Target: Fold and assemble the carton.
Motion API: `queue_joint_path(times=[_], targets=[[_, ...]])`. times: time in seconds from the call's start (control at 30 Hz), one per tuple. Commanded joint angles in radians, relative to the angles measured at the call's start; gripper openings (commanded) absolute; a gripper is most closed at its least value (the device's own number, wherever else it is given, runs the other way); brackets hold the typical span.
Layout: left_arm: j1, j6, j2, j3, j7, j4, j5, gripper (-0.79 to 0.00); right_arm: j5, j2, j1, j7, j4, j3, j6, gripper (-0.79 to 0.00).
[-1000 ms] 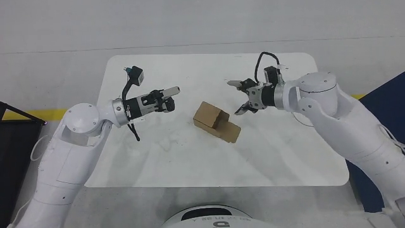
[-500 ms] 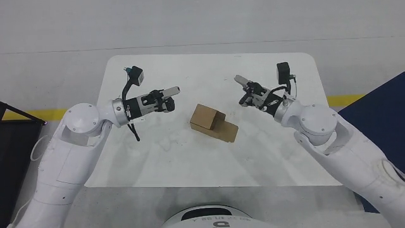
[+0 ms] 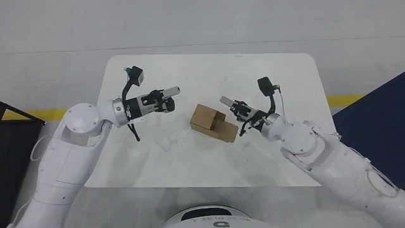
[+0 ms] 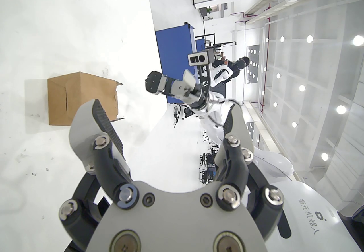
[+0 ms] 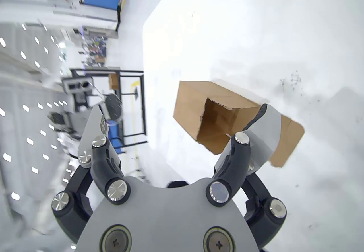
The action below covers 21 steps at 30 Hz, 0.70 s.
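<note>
We count 1 carton (image 3: 207, 118) on the white tabletop (image 3: 158, 158): a plain brown cardboard one, lying near the middle with 1 end effector on each side of it, 2 in all. The carton's far end, the one toward the left arm, looks closed. The end toward the right arm is open, and in the right wrist view we look straight into its dark mouth. From that open end 1 flap with a rounded corner lies out low along the tabletop. The left end effector (image 3: 170, 99) hangs off to the carton's left, apart from it, with a strip of bare tabletop between them. Its 2 fingers are spread wide and nothing sits between them (the ribbed pads show plainly in the left wrist view). The right end effector (image 3: 235, 113) sits just beside the open end, its 2 fingers likewise spread and gripping nothing. In the right wrist view 1 of those fingers crosses in front of the flap, and we cannot tell whether it touches the cardboard. The other finger stands clear of the carton, out to the side. A few dark scuff marks (image 3: 166, 144) speckle the tabletop near the carton.
</note>
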Motion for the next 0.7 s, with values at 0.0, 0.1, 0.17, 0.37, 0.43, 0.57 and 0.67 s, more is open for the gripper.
queue_joint_path(times=[0.0, 0.1, 0.17, 0.37, 0.43, 0.57, 0.67], targets=[[0.0, 0.0, 0.0, 0.0, 0.0, 0.0, 0.0, 0.0, -0.211, -0.009, 0.005, -0.001, 0.023, -0.027, -0.066, -0.092], [0.0, 0.0, 0.0, 0.0, 0.0, 0.0, 0.0, 0.0, -0.336, -0.015, 0.012, 0.012, 0.038, -0.05, -0.142, -0.132], [0.0, 0.0, 0.0, 0.0, 0.0, 0.0, 0.0, 0.0, -0.455, -0.019, 0.014, 0.03, 0.036, -0.075, -0.177, -0.123], [0.0, 0.0, 0.0, 0.0, 0.0, 0.0, 0.0, 0.0, -0.684, -0.031, 0.023, 0.132, 0.022, -0.129, -0.251, -0.219], [0.0, 0.0, 0.0, 0.0, 0.0, 0.0, 0.0, 0.0, -0.727, -0.035, 0.025, 0.16, 0.02, -0.139, -0.264, -0.231], [0.0, 0.0, 0.0, 0.0, 0.0, 0.0, 0.0, 0.0, -0.793, -0.043, 0.025, 0.197, 0.02, -0.15, -0.287, -0.172], [0.0, 0.0, 0.0, 0.0, 0.0, 0.0, 0.0, 0.0, -0.865, -0.049, 0.022, 0.226, 0.017, -0.162, -0.26, -0.179]])
